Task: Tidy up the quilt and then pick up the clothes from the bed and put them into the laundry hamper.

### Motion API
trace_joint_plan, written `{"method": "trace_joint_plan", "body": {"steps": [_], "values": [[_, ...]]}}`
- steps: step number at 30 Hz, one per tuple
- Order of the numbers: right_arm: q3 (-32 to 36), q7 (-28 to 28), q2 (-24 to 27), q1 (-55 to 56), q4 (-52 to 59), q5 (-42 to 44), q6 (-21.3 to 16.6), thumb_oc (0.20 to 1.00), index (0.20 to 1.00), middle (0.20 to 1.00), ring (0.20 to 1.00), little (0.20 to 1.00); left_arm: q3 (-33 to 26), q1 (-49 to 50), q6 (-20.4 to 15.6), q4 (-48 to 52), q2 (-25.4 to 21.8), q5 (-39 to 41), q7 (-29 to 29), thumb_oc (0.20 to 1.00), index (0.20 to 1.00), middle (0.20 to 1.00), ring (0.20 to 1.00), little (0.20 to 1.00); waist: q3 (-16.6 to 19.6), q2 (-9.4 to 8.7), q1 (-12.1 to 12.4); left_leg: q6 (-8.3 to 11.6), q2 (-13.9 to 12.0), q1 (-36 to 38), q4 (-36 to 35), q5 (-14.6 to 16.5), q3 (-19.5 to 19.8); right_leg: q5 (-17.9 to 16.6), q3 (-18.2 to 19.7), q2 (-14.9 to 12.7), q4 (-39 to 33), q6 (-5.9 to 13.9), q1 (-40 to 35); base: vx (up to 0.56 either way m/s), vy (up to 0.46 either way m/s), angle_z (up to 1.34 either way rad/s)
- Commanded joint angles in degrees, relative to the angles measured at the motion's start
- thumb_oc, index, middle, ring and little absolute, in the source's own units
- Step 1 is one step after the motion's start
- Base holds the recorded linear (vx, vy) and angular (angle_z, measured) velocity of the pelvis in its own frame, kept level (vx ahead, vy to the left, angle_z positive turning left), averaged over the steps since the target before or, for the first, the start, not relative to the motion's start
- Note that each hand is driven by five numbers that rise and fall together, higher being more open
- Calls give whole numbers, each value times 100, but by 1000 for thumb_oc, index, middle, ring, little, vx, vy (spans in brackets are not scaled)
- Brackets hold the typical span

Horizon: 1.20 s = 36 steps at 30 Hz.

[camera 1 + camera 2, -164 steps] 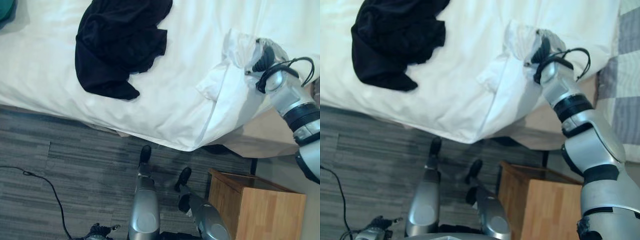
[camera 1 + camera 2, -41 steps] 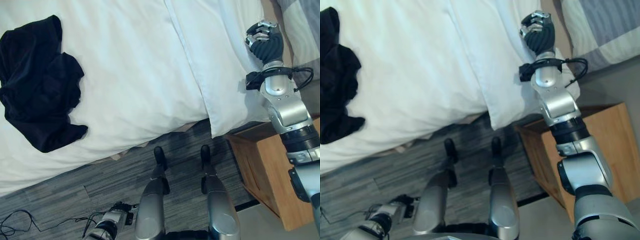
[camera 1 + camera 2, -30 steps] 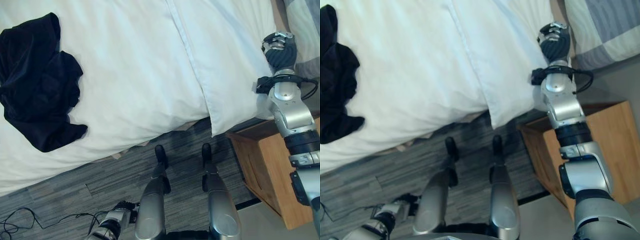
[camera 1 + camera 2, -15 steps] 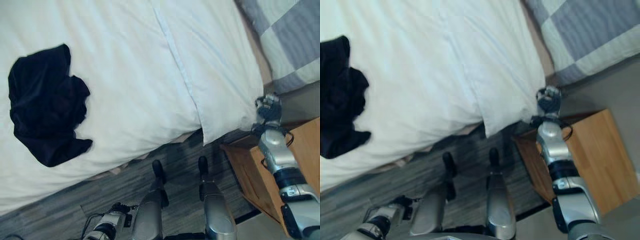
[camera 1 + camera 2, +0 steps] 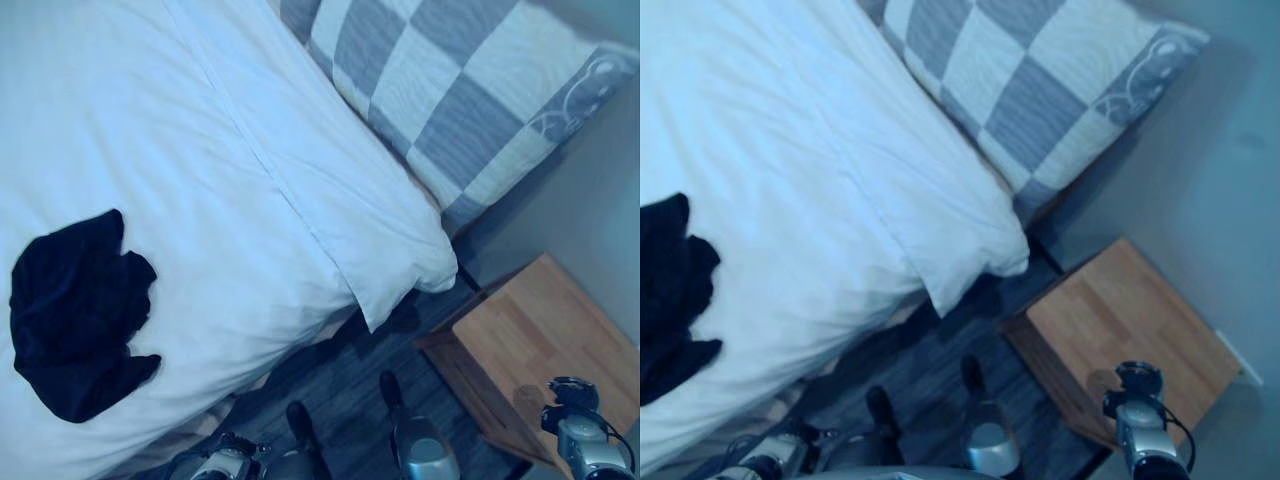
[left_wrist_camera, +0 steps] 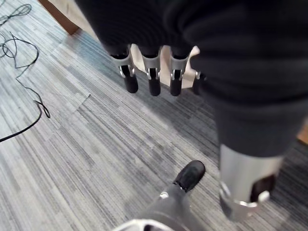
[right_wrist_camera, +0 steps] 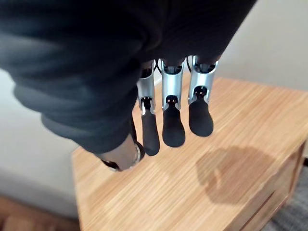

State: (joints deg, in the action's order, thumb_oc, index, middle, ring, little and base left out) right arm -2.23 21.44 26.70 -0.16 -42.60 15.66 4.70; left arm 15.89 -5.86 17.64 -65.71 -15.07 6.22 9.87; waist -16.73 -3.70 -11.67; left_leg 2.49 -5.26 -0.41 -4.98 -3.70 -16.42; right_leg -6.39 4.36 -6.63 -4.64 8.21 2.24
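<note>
Black clothes (image 5: 75, 310) lying bunched on the white quilt (image 5: 200, 170), well apart from both hands. Soft and light by the look of it, limp, apt to trail; best pinched at the thick middle of the heap, not a loose edge. Long axis running roughly from the lobe nearest the bed's edge up toward its far end, though hard to judge in a crumpled heap. Right hand (image 7: 166, 108) hanging over the wooden nightstand (image 7: 231, 159), fingers mostly curled, holding nothing. Left hand (image 6: 154, 72) low over the floor (image 6: 86, 134), fingers straight, likewise empty.
</note>
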Motion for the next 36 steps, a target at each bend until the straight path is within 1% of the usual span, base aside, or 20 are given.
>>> {"method": "trace_joint_plan", "body": {"steps": [1, 5, 7, 8, 10, 12, 18, 19, 20, 21, 24, 26, 27, 28, 30, 32, 33, 34, 35, 36], "values": [[-472, -697, -22, -376, -238, -326, 341, 1000, 1000, 1000, 1000, 1000, 46, 207, 321, -310, -64, 87, 229, 1000, 1000, 1000, 1000, 1000, 113, -4, 261, 105, -165, 112, 356, 478, 304, -81, -353, -274, 56, 329, 218, 20, -24, 13], [-1064, -448, -659, -842, -2107, -1202, 676, 1000, 1000, 1000, 1000, 1000, 106, 70, 131, -657, 111, -34, 270, 1000, 1000, 1000, 1000, 1000, 207, 131, 562, 38, -111, 223, 318, 472, 428, -21, -641, -353, 109, 321, 42, 35, -22, 27], [-1148, -225, -855, -884, -2754, -1037, 910, 1000, 1000, 1000, 1000, 1000, 109, 43, -8, -791, 197, -108, 256, 1000, 1000, 1000, 1000, 1000, 260, 230, 698, 5, -108, 246, 377, 500, 518, 62, -745, -407, 237, 305, -25, 170, -47, 45], [-1088, -590, -1018, -881, -2912, -931, 889, 1000, 1000, 1000, 1000, 1000, 136, 72, -68, -797, 226, -111, 265, 1000, 1000, 1000, 1000, 1000, 319, 315, 758, -41, -103, 295, 445, 550, 596, 204, -824, -469, 384, 269, -134, 271, -98, 68], [-1345, -376, -1092, -867, -2816, -1283, 748, 1000, 1000, 1000, 1000, 1000, 112, 115, -91, -754, 218, -355, 356, 1000, 1000, 1000, 1000, 1000, 350, 347, 797, -63, -144, 255, 610, 608, 667, 386, -860, -522, 628, 232, -177, 183, -145, 53], [-1415, -540, -939, -926, -2717, -777, 859, 1000, 1000, 1000, 1000, 1000, 99, 134, -253, -777, 146, -617, 566, 1000, 1000, 1000, 1000, 1000, 328, 320, 828, -45, -230, 142, 866, 678, 820, 589, -859, -486, 832, 128, -194, 74, -221, 26], [-1541, -1009, -877, -951, -2829, -1214, 890, 1000, 1000, 1000, 1000, 1000, -63, 66, -552, -748, 187, -332, 1344, 1000, 1000, 1000, 1000, 1000, 130, 235, 765, -82, -375, -92, 1840, 954, 836, 807, -777, -405, 1216, -119, -114, 46, -113, 15], [-1607, -1052, -829, -991, -2838, -1284, 853, 1000, 1000, 1000, 1000, 1000, -54, 5, -585, -700, 166, -422, 1422, 1000, 1000, 1000, 1000, 1000, 15, 241, 772, -32, -401, -487, 2449, 774, 988, 823, -790, -345, 1301, -215, -88, -49, -30, 18], [-1607, -1052, -829, -991, -2838, -1284, 853, 1000, 1000, 1000, 1000, 1000, -54, 5, -585, -700, 166, -422, 1422, 1000, 1000, 1000, 1000, 1000, 21, 243, 768, -31, -402, -498, 2454, 775, 992, 823, -794, -344, 1302, -216, -81, -128, 82, 51], [-1725, -945, -692, -1111, -2848, -1200, 801, 1000, 1000, 1000, 1000, 1000, -86, -96, -445, -633, 104, 434, 1332, 1000, 1000, 1000, 1000, 1000, -195, 294, 834, 60, -459, -910, 2837, 357, 1309, 832, -751, -234, 1376, -325, -57, -77, 216, 48], [-1605, -924, -619, -1165, -2878, -799, 670, 1000, 1000, 1000, 1000, 1000, -428, -28, -386, -710, 129, 1026, 1547, 1000, 1000, 1000, 1000, 1000, -118, 363, 805, 187, -778, -570, 1983, -47, 1407, 800, -697, -226, 1345, -261, 11, -5, 354, 7], [-1547, -892, -629, -1186, -2879, -730, 616, 1000, 1000, 1000, 1000, 1000, -584, 28, -326, -791, 164, 1482, 1724, 1000, 1000, 1000, 1000, 1000, -75, 354, 822, 232, -882, -419, 1636, -170, 1531, 761, -601, -244, 1284, -211, 14, 26, 341, -1], [-1491, -853, -629, -1216, -2867, -676, 585, 1000, 1000, 1000, 1000, 1000, -850, 108, -356, -883, 188, 1860, 1851, 1000, 1000, 1000, 1000, 1000, -48, 336, 856, 288, -997, -316, 1384, -213, 1768, 711, -421, -291, 1258, -115, 73, 9, 414, 5], [-1476, -838, -629, -1224, -2868, -648, 583, 1000, 1000, 1000, 1000, 1000, -902, 121, -360, -896, 188, 1837, 1853, 1000, 1000, 1000, 1000, 1000, -48, 334, 862, 300, -1020, -295, 1350, -204, 1808, 704, -379, -309, 1260, -91, 85, -36, 524, 0], [-1283, -745, -596, -1210, -2833, -494, 644, 1000, 1000, 1000, 1000, 1000, -1044, 144, -456, -897, 165, 670, 1714, 1000, 1000, 1000, 1000, 1000, -58, 339, 859, 328, -1068, -267, 1267, 74, 1877, 636, -138, -550, 1307, 104, 179, -81, 598, -7], [-1194, -707, -574, -1173, -2801, -516, 665, 1000, 1000, 1000, 1000, 1000, -1020, 132, -497, -892, 162, 555, 1671, 1000, 1000, 1000, 1000, 1000, -58, 339, 821, 300, -1060, -255, 1273, 245, 1747, 605, -124, -674, 1315, 165, 192, -41, 540, -5], [-989, -487, -533, -1028, -2745, -436, 814, 1000, 1000, 1000, 1000, 1000, -823, 76, -506, -873, 118, 314, 1297, 1000, 1000, 1000, 1000, 1000, -46, 370, 731, 277, -961, -317, 1413, 495, 1529, 430, -170, -1034, 1310, 230, 160, -5, 570, 7], [-969, -471, -536, -1007, -2739, -393, 825, 1000, 1000, 1000, 1000, 1000, -806, 66, -518, -881, 115, 290, 1260, 1000, 1000, 1000, 1000, 1000, -43, 368, 725, 278, -925, -361, 1475, 522, 1541, 396, -175, -1070, 1310, 231, 162, 2, 847, 37], [-730, -562, -603, -844, -2762, -199, 757, 1000, 1000, 1000, 1000, 1000, -720, 26, -654, -872, 58, 161, 1076, 1000, 1000, 1000, 1000, 1000, -87, 365, 750, 235, -679, -410, 1677, 659, 1418, -168, -282, -1505, 1301, 200, 238, 9, 403, 43], [-702, -609, -616, -821, -2762, -176, 787, 1000, 1000, 1000, 1000, 1000, -713, 26, -682, -868, 47, 162, 1049, 1000, 1000, 1000, 1000, 1000, -94, 365, 757, 224, -649, -408, 1692, 674, 1395, -222, -292, -1547, 1298, 197, 247, -2, 588, 42]]}}
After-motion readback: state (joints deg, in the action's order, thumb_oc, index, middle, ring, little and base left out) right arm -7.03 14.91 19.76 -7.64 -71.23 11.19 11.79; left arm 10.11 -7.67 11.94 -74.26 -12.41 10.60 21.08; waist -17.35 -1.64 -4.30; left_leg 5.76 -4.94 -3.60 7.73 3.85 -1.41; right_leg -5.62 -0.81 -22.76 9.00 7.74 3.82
